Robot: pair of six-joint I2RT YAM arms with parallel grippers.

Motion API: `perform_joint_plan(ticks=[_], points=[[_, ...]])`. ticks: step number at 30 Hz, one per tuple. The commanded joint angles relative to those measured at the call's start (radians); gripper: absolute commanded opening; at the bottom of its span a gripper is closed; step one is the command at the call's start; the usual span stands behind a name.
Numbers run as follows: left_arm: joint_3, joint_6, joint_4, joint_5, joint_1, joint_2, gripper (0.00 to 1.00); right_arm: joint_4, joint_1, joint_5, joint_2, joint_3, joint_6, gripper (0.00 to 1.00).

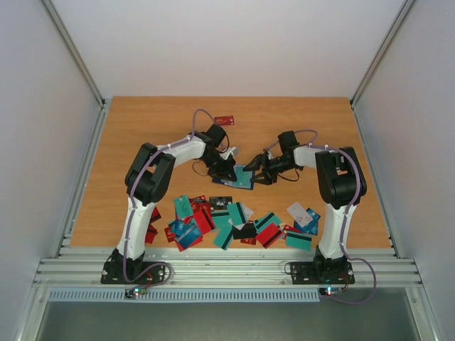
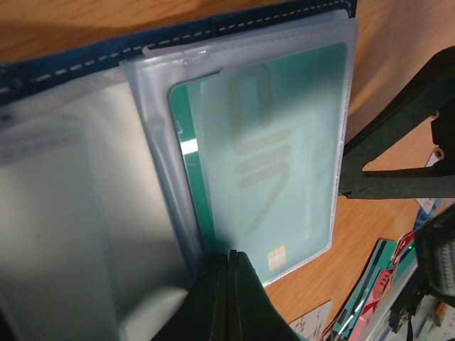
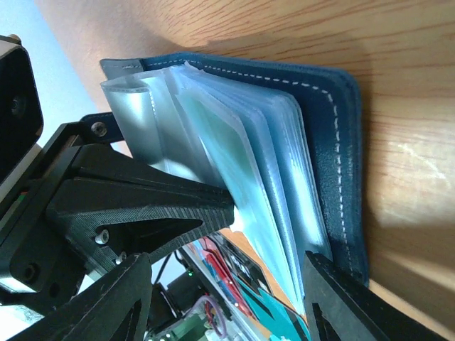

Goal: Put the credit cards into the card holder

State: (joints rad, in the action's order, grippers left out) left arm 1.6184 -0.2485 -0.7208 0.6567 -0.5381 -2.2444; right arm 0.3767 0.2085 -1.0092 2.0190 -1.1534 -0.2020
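**Left tool** (image 2: 229, 280): clenched. Its two black fingers are pressed together on the edge of a clear plastic sleeve (image 2: 163, 177) that belongs to the dark navy-blue folding card holder (image 2: 178, 35).

**Sleeve content:** a teal plastic card with a gold chip (image 2: 277, 156) sits inside the adjoining sleeve, just right of the fingers.

**Right tool** (image 3: 227, 257): released, jaws spread wide. One finger stands on each side of the fanned sleeves and the stitched navy cover. Whether either finger touches the holder cannot be told.

**Card holder position:** it lies open on the wooden tabletop (image 1: 142, 128), at the centre, between the two tools, with its cover on the wood.

**Remaining stock:** the loose credit cards (image 1: 234, 222), teal, red, blue, white and black, lie in an overlapping row near the front edge, between the arm bases, well apart from the holder. A single red card (image 1: 224, 120) lies at the far side.
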Motion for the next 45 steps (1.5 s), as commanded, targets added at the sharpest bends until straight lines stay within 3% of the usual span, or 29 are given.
perform_joint_plan(ticks=[1,22,36,45], points=[[-0.051,-0.015,0.019,-0.068,-0.008,-0.052,0.0,0.031,0.008,0.013,0.026,-0.032,0.048,0.6],[-0.051,-0.062,0.044,-0.004,-0.008,-0.006,0.0,0.057,0.042,-0.012,-0.003,-0.071,0.078,0.6],[-0.059,-0.19,-0.006,0.023,0.015,0.219,0.01,0.062,0.065,-0.006,0.019,-0.116,0.067,0.6],[-0.165,-0.301,0.01,-0.017,0.056,0.417,0.02,0.046,0.101,-0.005,0.034,-0.165,0.036,0.6]])
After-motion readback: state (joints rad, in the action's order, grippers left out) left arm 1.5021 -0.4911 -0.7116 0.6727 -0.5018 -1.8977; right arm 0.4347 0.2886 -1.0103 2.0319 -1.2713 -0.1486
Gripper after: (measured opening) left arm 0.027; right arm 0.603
